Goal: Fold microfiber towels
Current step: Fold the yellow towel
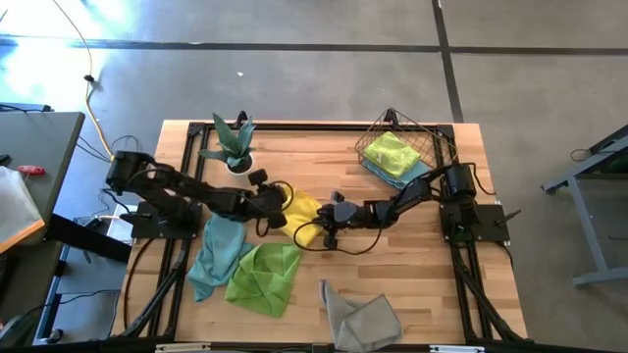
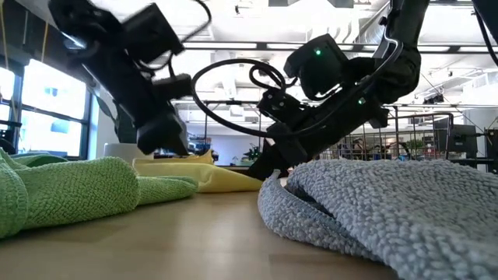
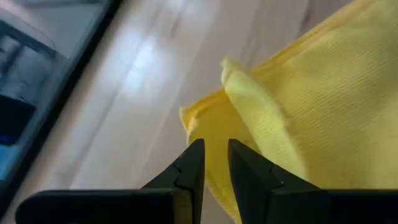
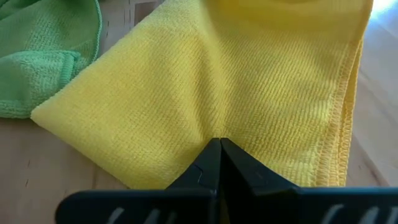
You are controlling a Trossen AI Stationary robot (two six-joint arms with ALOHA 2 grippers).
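The bright yellow towel (image 1: 302,218) lies partly folded on the middle of the table; it also shows in the low view (image 2: 204,179). My left gripper (image 1: 278,208) is above its left side, part open. My right gripper (image 1: 327,230) is at its right side, shut on it (image 4: 219,144). A teal-blue towel (image 1: 221,250), a lime green towel (image 1: 265,275) and a grey towel (image 1: 361,316) lie crumpled toward the near edge. My left gripper is above the yellow towel's left edge (image 3: 208,127), its two fingers parted with nothing between them. It comes slanting down from the table's left. The towel lies on the table. My right gripper pinches the yellow towel's flat top surface (image 4: 214,134) between its shut fingertips, and creases run out from that spot. It comes slanting down from the table's right. A hemmed edge (image 4: 339,118) runs beside it. The towel rests on the table.
A copper wire basket (image 1: 422,137) at the far right holds a lime green towel (image 1: 392,152) on a teal-blue one. A potted plant (image 1: 234,147) stands at the far left. Bare wood lies between the yellow towel and the grey towel.
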